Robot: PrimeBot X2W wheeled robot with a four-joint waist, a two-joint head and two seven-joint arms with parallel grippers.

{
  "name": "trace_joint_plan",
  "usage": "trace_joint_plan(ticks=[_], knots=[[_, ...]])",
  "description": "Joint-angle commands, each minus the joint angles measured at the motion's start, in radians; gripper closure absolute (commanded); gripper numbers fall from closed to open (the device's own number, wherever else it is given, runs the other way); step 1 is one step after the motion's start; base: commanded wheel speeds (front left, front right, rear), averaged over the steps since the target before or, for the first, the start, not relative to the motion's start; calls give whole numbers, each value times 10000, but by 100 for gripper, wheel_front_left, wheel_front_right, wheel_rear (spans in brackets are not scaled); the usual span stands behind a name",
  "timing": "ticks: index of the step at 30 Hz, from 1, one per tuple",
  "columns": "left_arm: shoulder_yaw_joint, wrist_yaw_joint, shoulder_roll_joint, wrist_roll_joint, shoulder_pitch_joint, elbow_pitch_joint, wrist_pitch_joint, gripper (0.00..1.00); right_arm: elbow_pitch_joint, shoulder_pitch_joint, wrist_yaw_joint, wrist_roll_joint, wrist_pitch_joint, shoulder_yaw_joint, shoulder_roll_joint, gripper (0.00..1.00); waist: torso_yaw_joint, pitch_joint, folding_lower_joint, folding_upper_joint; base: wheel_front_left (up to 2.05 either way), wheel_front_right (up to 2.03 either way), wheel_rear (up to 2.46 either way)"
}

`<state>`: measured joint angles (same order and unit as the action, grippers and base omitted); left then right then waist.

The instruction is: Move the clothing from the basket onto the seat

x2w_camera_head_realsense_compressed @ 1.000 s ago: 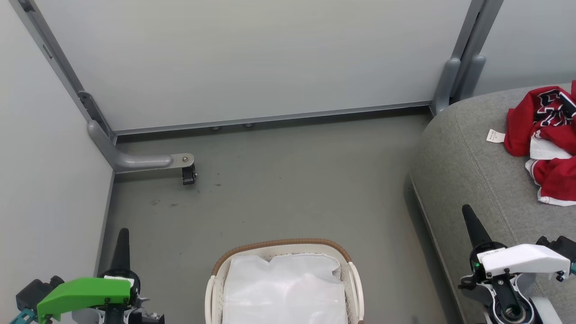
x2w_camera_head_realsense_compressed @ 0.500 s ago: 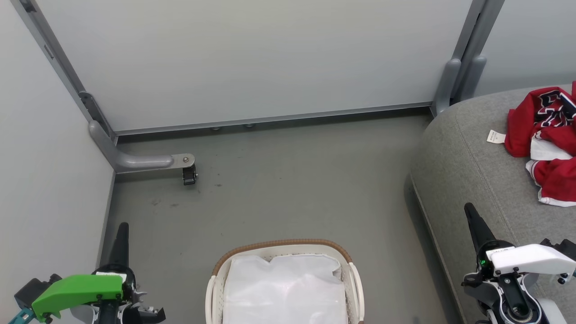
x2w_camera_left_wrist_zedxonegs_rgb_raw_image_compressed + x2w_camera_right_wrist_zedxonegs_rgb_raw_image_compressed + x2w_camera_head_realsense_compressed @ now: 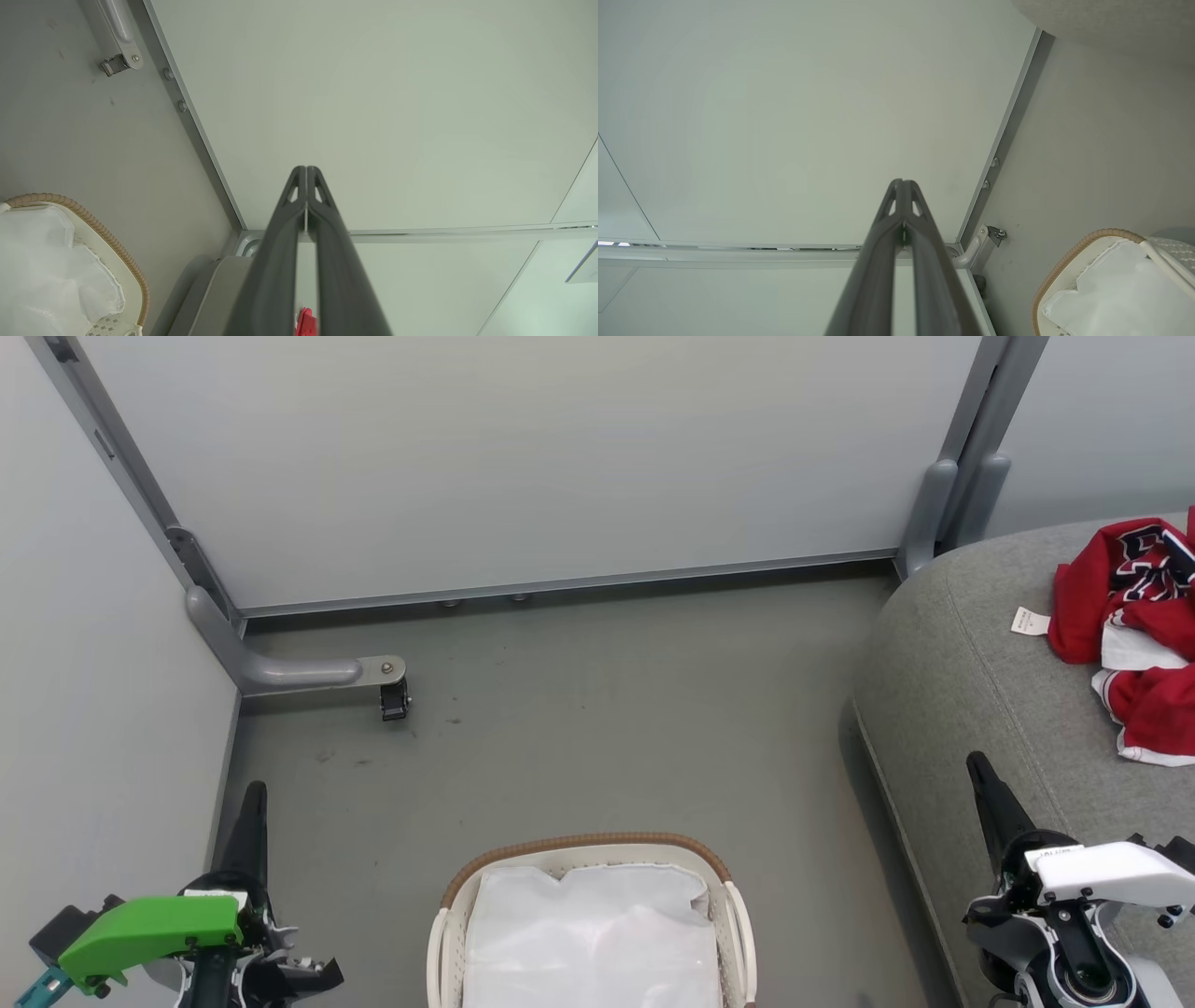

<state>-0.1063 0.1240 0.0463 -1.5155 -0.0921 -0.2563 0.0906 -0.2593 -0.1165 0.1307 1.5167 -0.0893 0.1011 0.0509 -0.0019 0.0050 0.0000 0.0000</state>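
The clothing [image 3: 1144, 616], a rumpled red heap with white trim and a black-and-white print, lies on top of the seat [image 3: 971, 681], well in from the seat's rounded edge that faces the floor [image 3: 607, 709]. A small white tag [image 3: 1030, 621] rests on the grey fabric just beside the heap, on the side toward that edge. The basket [image 3: 579, 845] stands on the floor apart from the seat and well out from the edge where the floor meets the pale wall panel [image 3: 523, 457]. Inside its brown woven rim only the white cloth liner [image 3: 588, 933] can be seen. The left end effector [image 3: 252, 803] hangs over the floor near its left edge, beside the basket, its two dark fingers pressed together and holding nothing. The right end effector [image 3: 980, 775] is over the seat's near edge, well short of the clothing, its fingers likewise closed tip to tip and empty.
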Motion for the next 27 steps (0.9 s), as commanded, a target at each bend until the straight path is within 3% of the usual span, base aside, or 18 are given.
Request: trace_joint_plan(ticks=[1,13,27], knots=[[-54,61,65,-220,-160,79,47,100,76,94,1,211,-75,55,21,100,2,-2,0,0,0,0,0],[-102,100,69,-1011,-240,135,268,100,181,135,0,988,-275,158,0,100,19,-19,0,0,0,0,0],[-96,99,69,-991,-227,126,271,100,173,135,0,977,-285,154,2,100,20,-20,0,0,0,0,0]])
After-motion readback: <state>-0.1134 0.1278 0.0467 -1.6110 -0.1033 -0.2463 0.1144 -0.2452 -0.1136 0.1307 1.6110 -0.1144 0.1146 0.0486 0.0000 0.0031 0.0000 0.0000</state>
